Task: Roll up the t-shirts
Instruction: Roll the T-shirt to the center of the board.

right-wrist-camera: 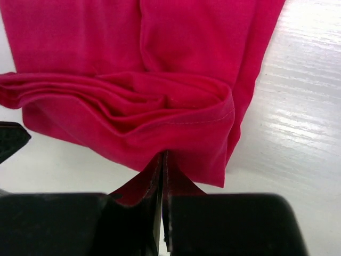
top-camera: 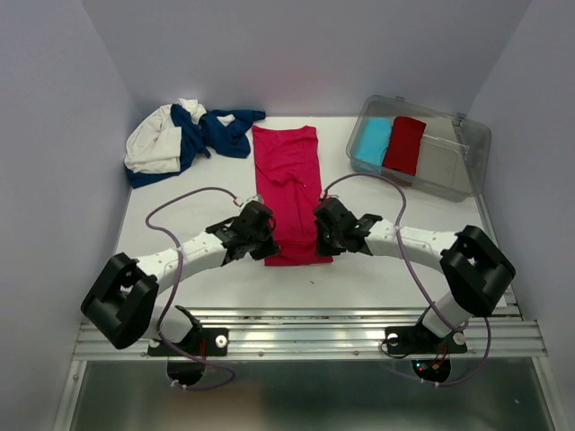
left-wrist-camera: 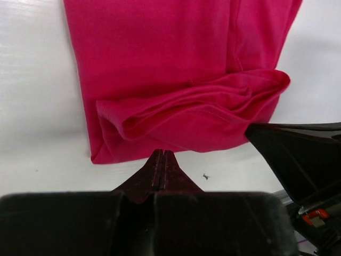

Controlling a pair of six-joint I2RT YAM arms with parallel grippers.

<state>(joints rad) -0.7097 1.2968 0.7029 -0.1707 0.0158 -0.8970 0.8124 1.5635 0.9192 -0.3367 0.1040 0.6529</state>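
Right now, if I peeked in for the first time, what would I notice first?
The bright pink-red t-shirt lies in the middle of the table, its near end bunched into the start of a roll. The left fingers and right fingers are pinched shut on that near edge. A white and navy heap lies far left, and a clear bin far right holds a light blue shirt and a dark red shirt.

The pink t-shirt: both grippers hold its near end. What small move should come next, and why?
Probably roll the pinched end one turn forward over the flat cloth, both together. The left gripper and right gripper are shut on the pink t-shirt; only one loose fold exists; most lies flat.
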